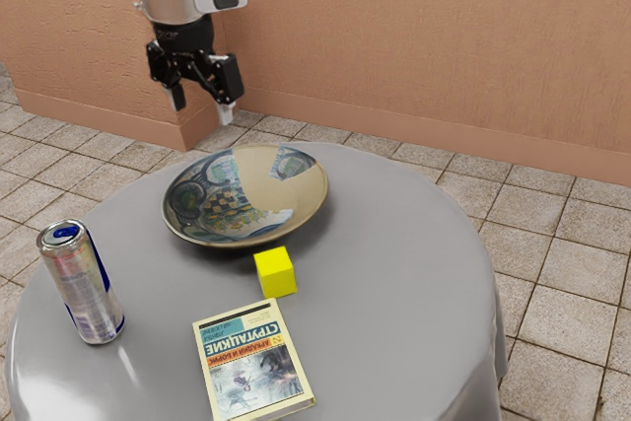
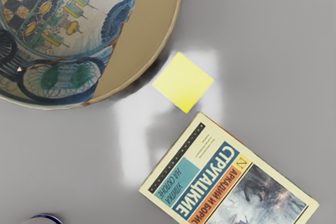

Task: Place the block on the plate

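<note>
My gripper (image 1: 202,110) hangs in the air above the far edge of the table, its two fingers spread apart with nothing between them. The patterned plate (image 1: 246,194) lies on the table below it, with a bare tan section. A yellow block (image 1: 275,272) rests on the tabletop just outside the plate's rim, on the side toward the book. From above, in the wrist view, the block (image 2: 183,82) shows as a yellow square between the plate (image 2: 152,40) and the book's corner.
A paperback book (image 1: 256,362) lies flat near the block, its corner close to it in the wrist view. On the exterior view's left a silver and blue can (image 1: 83,283) stands upright. The round table (image 1: 394,273) has a grey cover; a wall rises behind it.
</note>
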You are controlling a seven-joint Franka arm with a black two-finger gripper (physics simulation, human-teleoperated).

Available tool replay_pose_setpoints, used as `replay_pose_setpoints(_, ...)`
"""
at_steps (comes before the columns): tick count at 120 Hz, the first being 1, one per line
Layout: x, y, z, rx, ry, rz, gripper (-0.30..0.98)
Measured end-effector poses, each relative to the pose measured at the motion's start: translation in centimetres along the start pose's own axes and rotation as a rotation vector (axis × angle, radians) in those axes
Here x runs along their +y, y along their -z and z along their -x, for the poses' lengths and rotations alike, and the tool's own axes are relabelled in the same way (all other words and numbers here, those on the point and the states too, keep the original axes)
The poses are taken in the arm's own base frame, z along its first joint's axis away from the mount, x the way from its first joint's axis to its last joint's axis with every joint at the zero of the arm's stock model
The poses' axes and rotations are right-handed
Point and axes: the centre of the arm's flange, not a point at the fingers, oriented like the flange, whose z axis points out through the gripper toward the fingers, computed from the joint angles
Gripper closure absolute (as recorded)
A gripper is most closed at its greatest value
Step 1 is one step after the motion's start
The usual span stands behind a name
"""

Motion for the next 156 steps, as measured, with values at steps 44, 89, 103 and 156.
replay_pose_setpoints(44,-1.3,-1.7,-3.5,0.002,0.239,-0.002,0.0)
replay_pose_setpoints(89,-4.4,-5.0,-6.6,0.009,0.715,-0.023,0.0)
replay_pose_setpoints(103,-5.3,-6.2,-7.1,-0.001,0.82,-0.036,0.0)
replay_pose_setpoints(156,-8.1,-18.8,-12.3,-0.056,1.09,-0.064,0.0)
